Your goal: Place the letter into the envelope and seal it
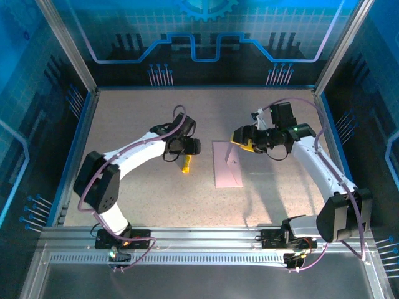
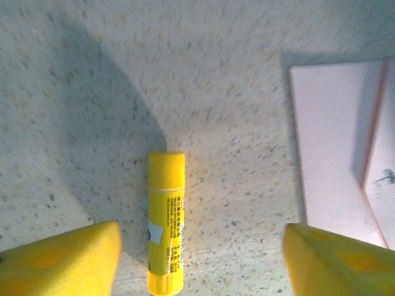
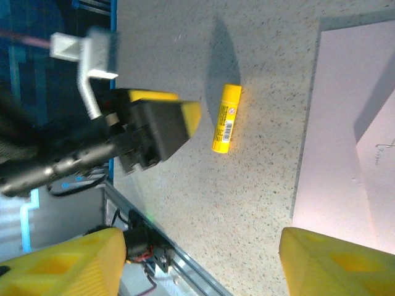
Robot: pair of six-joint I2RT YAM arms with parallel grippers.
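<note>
A: In which state is the left gripper (image 2: 202, 246) seen?
B: It is held open above the speckled table (image 2: 234, 74). Its two yellow fingers (image 2: 62, 262) are spread wide, and nothing is gripped between them.

A: What is found under it?
B: A yellow glue stick (image 2: 166, 222) is laid flat on the table, below the gap of the fingers and nearer to the finger at the left of the wrist view.

A: And where is the envelope (image 2: 330, 160) placed?
B: The pale pink envelope is laid flat on the table beside the left gripper, past the finger at the right of its wrist view. It is kept apart from the glue stick. A slanted fold line is seen on it. The flap is seen raised, not stuck down.

A: How is the right gripper (image 3: 202, 246) seen?
B: It is opened wide too, with nothing between its fingers. The envelope is located ahead of it, toward the finger at the right of its own view. The glue stick and the left gripper are seen farther ahead. From above, the right gripper is seen close to the far corner of the envelope.
</note>
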